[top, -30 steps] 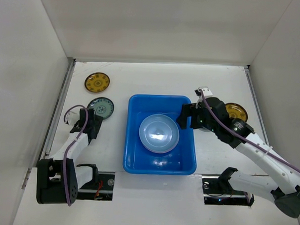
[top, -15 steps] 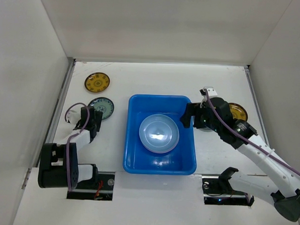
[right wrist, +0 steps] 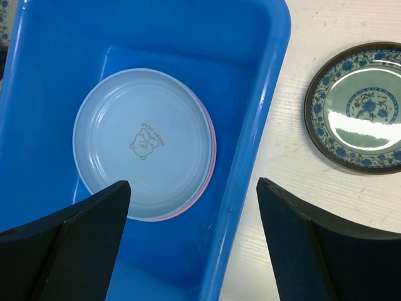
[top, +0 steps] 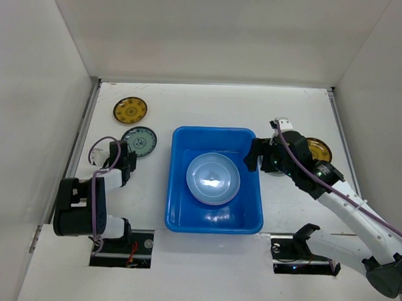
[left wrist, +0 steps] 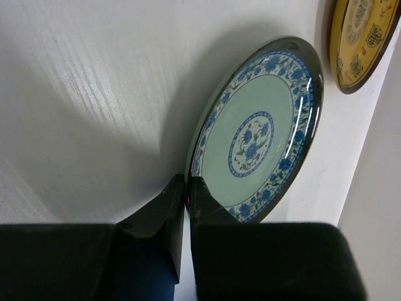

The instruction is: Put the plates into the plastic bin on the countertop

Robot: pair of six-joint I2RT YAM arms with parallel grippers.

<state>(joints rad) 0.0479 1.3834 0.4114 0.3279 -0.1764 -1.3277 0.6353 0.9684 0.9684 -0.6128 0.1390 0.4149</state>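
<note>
The blue bin (top: 216, 132) sits in the middle of the white countertop (top: 210, 101). Inside it a light blue plate (right wrist: 144, 141) lies on top of a pink plate (right wrist: 211, 143), of which only a thin edge shows. The right gripper (right wrist: 193, 187) hangs over the bin's right wall with its fingers spread wide and nothing between them. Just outside that wall, on the countertop, lies a second teal plate (right wrist: 357, 116), flat and apart from the bin. A yellow plate (top: 319, 150) lies further right, partly hidden by the right arm. On the left side, the left gripper (left wrist: 188, 204) is closed tight on the near rim of a teal flowered plate (left wrist: 257, 135), which lies on the countertop left of the bin, well apart from it. A dark shadow falls beside this plate, and whether the pinched edge is off the surface is hard to tell. Another yellow plate (top: 131, 110) lies just beyond it, toward the far left corner.
</note>
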